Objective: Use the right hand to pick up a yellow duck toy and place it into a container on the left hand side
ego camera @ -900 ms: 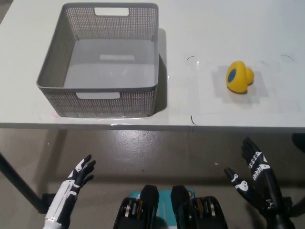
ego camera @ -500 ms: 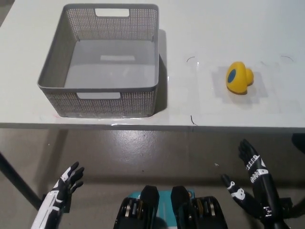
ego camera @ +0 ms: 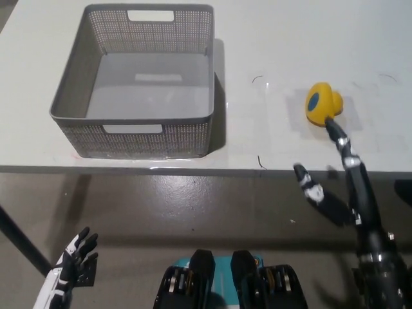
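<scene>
I see the basket on the table, left side; duck well right of it. Right hand short of the duck, well above the table, not touching.

We take this for a lab or test room rather than a home. A plain white table fills the far part of the view, bare of any household clutter, with thin pen-like marks on its right half. Only two props sit on it: a grey perforated plastic basket at the left and a yellow duck toy at the right, well apart. Near us, below the table edge, the floor is smooth grey concrete, lightly scuffed and speckled. A dark metal table leg slants at the near left.
</scene>
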